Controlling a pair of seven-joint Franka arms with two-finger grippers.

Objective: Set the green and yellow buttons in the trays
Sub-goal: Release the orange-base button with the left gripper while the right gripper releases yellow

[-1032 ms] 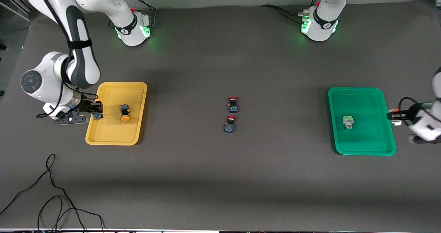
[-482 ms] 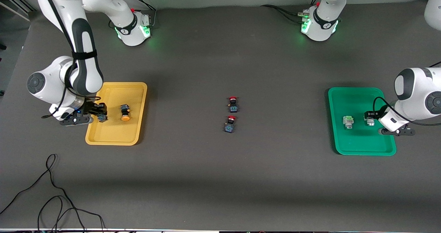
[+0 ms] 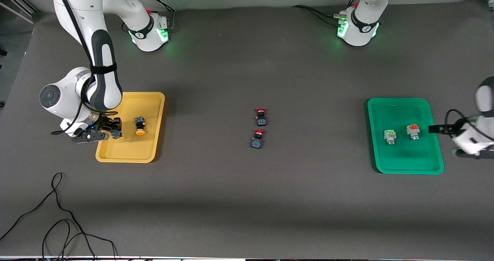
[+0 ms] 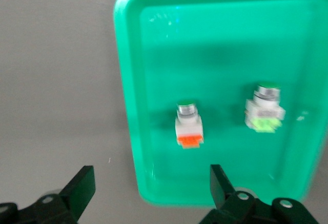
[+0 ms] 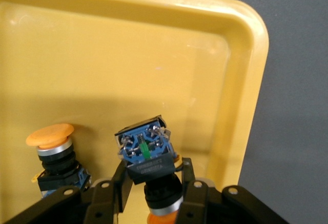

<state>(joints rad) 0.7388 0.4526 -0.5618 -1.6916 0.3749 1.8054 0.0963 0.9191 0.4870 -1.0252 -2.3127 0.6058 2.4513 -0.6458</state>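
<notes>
Loose black cable (image 3: pixel 58 211) lies on the counter (image 3: pixel 247 199) nearest the front cam, toward the right arm's end.

Mid-counter: two red-capped switches, well apart from both trays. The nearer one (image 3: pixel 257 139) sits a short way in front of the farther one (image 3: pixel 261 116).

Yellow tray (image 3: pixel 127 155) is toward the right arm's end. In it lies one yellow-capped button (image 3: pixel 139 126), on its side w/ the orange-yellow cap pointing toward the front cam. Right tool (image 3: pixel 114 129) is over the tray's edge zone nearest that arm's end of the counter, narrow, clamped on a second yellow-capped button (image 5: pixel 148 157). In the right wrist view the fingers (image 5: pixel 192 193) grip its dark neck, blue terminal block facing the wrist cam, orange cap just visible below. Can't tell if it touches the tray floor.

Green tray (image 3: pixel 405 168) is toward the left arm's end. Two white-bodied buttons in it, side by side, near each other but apart: green-capped one (image 3: pixel 390 136) and orange-capped one (image 3: pixel 413 131), the latter closer to the left arm's end. Left tool (image 3: pixel 435 129) is over that tray's rim on the same end, wide open, holding nothing; the left wrist view shows both fingers (image 4: pixel 82 185) spread w/ the orange-capped button clear of them.

Arm bases stand farthest from the front cam, green lights on.
</notes>
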